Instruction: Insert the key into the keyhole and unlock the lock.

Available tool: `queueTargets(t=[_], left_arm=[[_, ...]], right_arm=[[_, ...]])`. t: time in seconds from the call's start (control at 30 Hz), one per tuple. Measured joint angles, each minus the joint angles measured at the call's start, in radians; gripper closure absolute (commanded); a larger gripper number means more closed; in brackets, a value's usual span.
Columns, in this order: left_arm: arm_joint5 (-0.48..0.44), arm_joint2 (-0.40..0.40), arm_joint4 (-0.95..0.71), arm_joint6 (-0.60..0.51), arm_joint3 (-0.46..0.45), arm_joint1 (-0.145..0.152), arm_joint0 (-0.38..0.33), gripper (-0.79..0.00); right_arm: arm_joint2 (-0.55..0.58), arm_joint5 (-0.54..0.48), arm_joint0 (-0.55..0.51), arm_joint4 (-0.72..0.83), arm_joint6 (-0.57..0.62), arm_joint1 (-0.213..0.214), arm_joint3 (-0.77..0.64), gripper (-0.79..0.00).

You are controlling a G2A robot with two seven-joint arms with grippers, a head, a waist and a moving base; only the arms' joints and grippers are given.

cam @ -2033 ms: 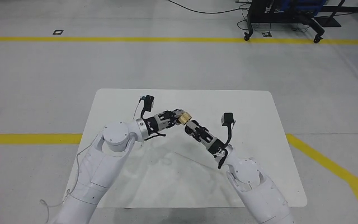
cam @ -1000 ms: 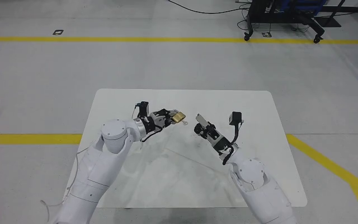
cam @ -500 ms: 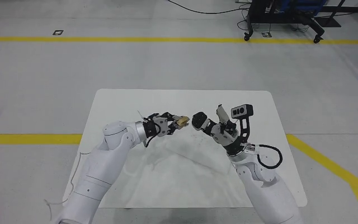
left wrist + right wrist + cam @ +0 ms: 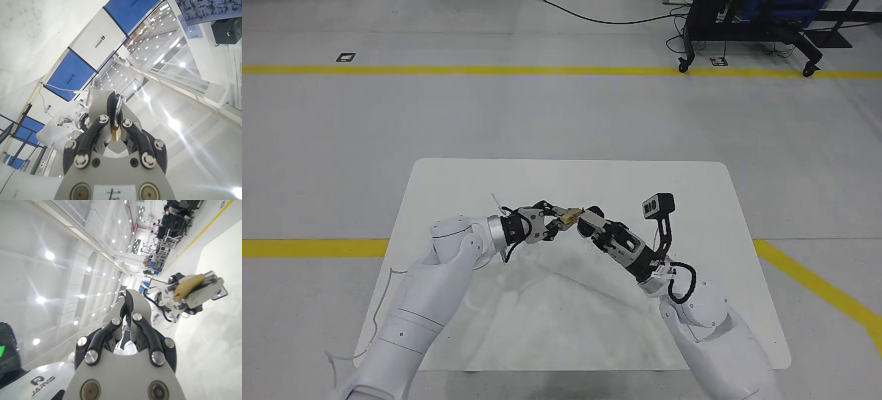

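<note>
Small brass padlock (image 4: pixel 568 213) is up in the air, pinched tight in the left tool (image 4: pixel 115 106) over the middle of the white surface (image 4: pixel 672 190). Brass body sits back toward the palm, silver metal out by the fingertips.

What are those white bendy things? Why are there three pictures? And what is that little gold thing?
Those are a robot's two arms. Each ends in a gripper, a pincer with two fingers. One picture comes from a camera above the arms, looking down at the white table. The other two come from small cameras on the wrists, so you look along each gripper out into the room. The left gripper is shut on the gold thing, a small brass padlock, and holds it up in the air. The right gripper is shut too and sits right beside the padlock. The job is to put a key in the lock, and I can make out a small key sticking out of it in one of the wrist pictures.
</note>
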Motion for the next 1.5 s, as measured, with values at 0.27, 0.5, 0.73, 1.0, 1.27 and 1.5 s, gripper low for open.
queueTargets(t=[0.27,0.5,0.73,1.0,1.27,1.5], left_arm=[[-0.003,0.002,0.001,-0.010,0.001,0.004,-0.001,0.000],[-0.031,-0.005,0.006,0.000,-0.004,0.007,-0.001,0.000],[-0.158,-0.029,0.101,0.074,-0.049,0.016,0.015,0.000],[-0.298,-0.041,0.208,0.105,-0.107,0.024,0.038,0.000],[-0.469,-0.048,0.328,0.084,-0.168,0.031,0.060,0.000],[-0.503,-0.040,0.341,0.040,-0.178,0.032,0.068,0.000]], right_arm=[[-0.041,0.051,0.030,-0.087,-0.114,-0.008,0.040,0.000],[-0.068,0.070,0.049,-0.122,-0.181,-0.015,0.060,0.000],[-0.023,-0.032,-0.002,0.046,-0.093,-0.010,-0.009,-0.785],[-0.023,-0.031,-0.001,0.041,-0.095,-0.010,-0.009,-0.785],[-0.042,0.078,-0.009,0.183,-0.021,-0.013,-0.006,-0.785],[-0.013,0.324,0.034,0.545,0.114,-0.011,0.071,-0.443]])
